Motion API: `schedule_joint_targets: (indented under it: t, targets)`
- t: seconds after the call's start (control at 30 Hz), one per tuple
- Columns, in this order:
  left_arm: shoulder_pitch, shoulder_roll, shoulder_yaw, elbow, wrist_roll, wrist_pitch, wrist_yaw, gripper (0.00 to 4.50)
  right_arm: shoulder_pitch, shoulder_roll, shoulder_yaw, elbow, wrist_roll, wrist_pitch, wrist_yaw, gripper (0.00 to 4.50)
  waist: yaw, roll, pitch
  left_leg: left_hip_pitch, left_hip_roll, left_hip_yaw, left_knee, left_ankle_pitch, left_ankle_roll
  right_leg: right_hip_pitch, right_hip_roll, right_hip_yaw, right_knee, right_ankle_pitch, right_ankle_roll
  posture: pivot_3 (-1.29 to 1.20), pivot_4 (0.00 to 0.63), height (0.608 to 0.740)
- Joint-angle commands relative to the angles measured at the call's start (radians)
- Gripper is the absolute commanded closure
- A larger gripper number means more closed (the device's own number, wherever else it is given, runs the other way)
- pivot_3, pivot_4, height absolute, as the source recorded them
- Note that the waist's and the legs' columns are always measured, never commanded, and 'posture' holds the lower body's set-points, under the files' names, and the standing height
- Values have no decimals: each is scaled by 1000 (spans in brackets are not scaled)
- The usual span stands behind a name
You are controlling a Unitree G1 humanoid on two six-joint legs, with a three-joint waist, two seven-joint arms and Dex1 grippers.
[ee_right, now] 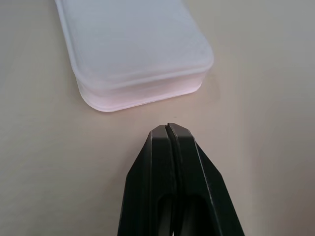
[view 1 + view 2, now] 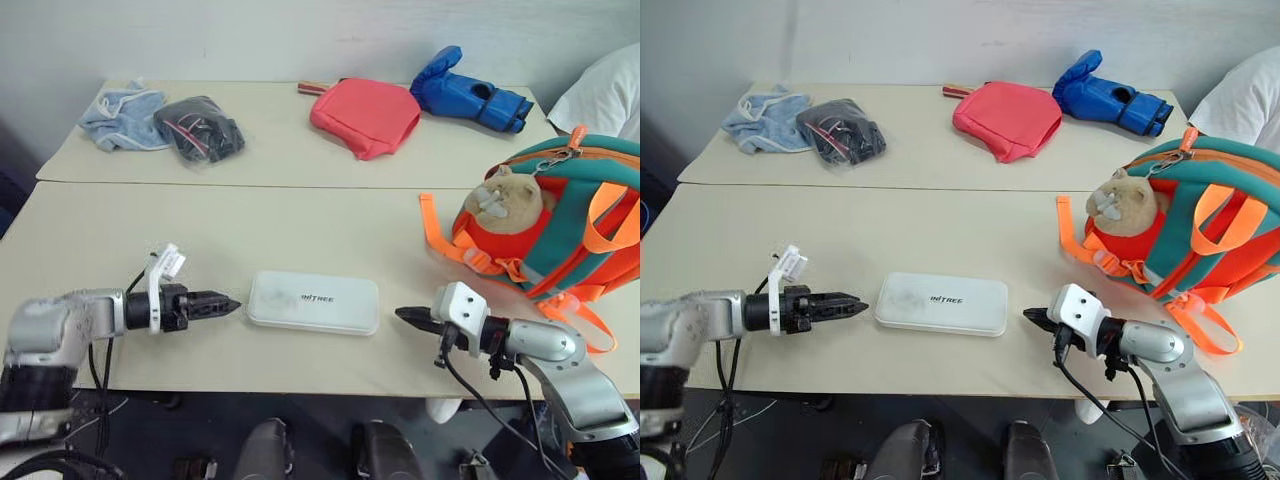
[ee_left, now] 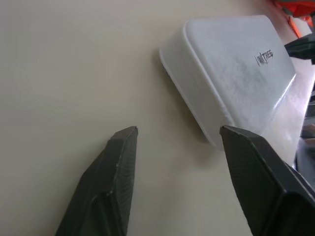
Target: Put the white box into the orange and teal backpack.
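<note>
Near the front edge of the surface (image 2: 120,230), white box: the white box (image 2: 313,301) lies flat, lettering up, between the two end effectors
Left end effector: the left end effector (image 2: 222,305) sits just beside the box's left short end, not touching; in the left wrist view its fingers (image 3: 110,182) stand spread apart, gripping nothing
Right end effector: the right end effector (image 2: 408,317) points at the box's right short end from near by, a gap between them; its fingers (image 1: 170,172) are pressed together, empty
Backpack: the orange and teal backpack (image 2: 575,215) stands at the right edge, plush animal (image 2: 505,200) facing the box, orange straps (image 2: 445,240) trailing on the surface
Path between: bare surface lies between box and backpack, apart from the right end effector
Far surface: a light blue cloth (image 2: 122,117), a black bundle (image 2: 200,128), a pink-red pouch (image 2: 365,115) and a blue glove (image 2: 470,92), all well apart from the box
Corner: a person's white sleeve (image 2: 605,95) behind the backpack
</note>
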Motion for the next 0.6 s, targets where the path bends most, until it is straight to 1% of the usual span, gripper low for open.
schedule_joint_targets:
  t: [0.03,0.1,0.17,0.23,0.3,0.4,0.47,0.53,0.6]
  targets:
    - [-168,-11,-52,160,-29,279,27,483,-18,-3,-5,-8,13,-22,8,4500,9,-1,0,-1,0,0,1,0,0,0,2,0,1,0,0,0,150,740]
    - [-234,-25,-90,201,-32,363,26,15,-29,2,3,-3,11,-23,7,4500,12,-2,0,-1,-1,0,2,1,1,-1,3,0,2,0,0,0,150,740]
    - [-291,-62,-85,270,-26,386,59,15,-38,4,11,2,9,-25,9,4500,12,-2,0,-1,-3,0,2,1,1,-1,2,1,3,0,1,0,150,740]
    - [-332,-82,-124,323,-38,392,66,15,-53,6,25,11,2,-33,15,4500,12,-2,0,-1,-4,0,2,1,2,-1,1,1,3,0,1,0,150,740]
    - [-353,-92,-162,353,-53,392,76,15,-63,9,34,17,1,-36,15,4500,13,-2,0,-1,-3,0,3,1,2,-1,1,1,3,0,1,0,150,740]
    - [-374,-142,-178,396,-60,392,118,15,-80,15,50,30,-2,-42,16,4500,16,-2,0,-1,-4,0,3,1,2,0,0,1,4,0,1,0,150,740]
    - [-385,-162,-185,419,-84,392,135,15,-86,19,59,38,-5,-48,18,4500,18,-2,-1,-1,-5,0,4,2,2,0,-1,1,5,0,1,0,150,740]
    - [-407,-206,-153,476,-128,392,164,15,-99,28,73,52,-13,-55,19,4500,22,-3,-1,-1,-5,0,5,2,3,0,-1,1,5,0,1,0,150,740]
    - [-407,-232,-175,496,-201,392,185,15,-115,38,88,71,-19,-63,22,4500,26,-3,-1,-1,-5,-1,5,2,3,1,-1,1,5,0,1,0,150,740]
